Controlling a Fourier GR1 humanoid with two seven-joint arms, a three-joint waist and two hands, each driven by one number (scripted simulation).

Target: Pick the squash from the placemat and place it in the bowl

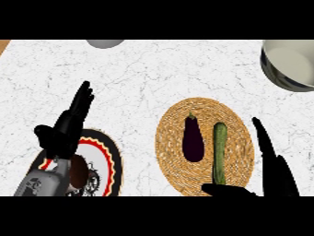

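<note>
Left hand [67, 126] at lower left, fingers straight, pointing up and slightly right; grey forearm [40, 182] below it. Right hand [271, 159] at lower right, fingers extended upward, thumb splayed left.

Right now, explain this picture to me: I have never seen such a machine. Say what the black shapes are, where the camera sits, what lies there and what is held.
The camera looks steeply down from the robot's head at a white marble counter. The black shapes are its hands. The left hand rests open over a patterned plate. The right hand is open beside a woven placemat, holding nothing. On the placemat lie a green squash and a purple eggplant. A bowl stands at the far right.
</note>
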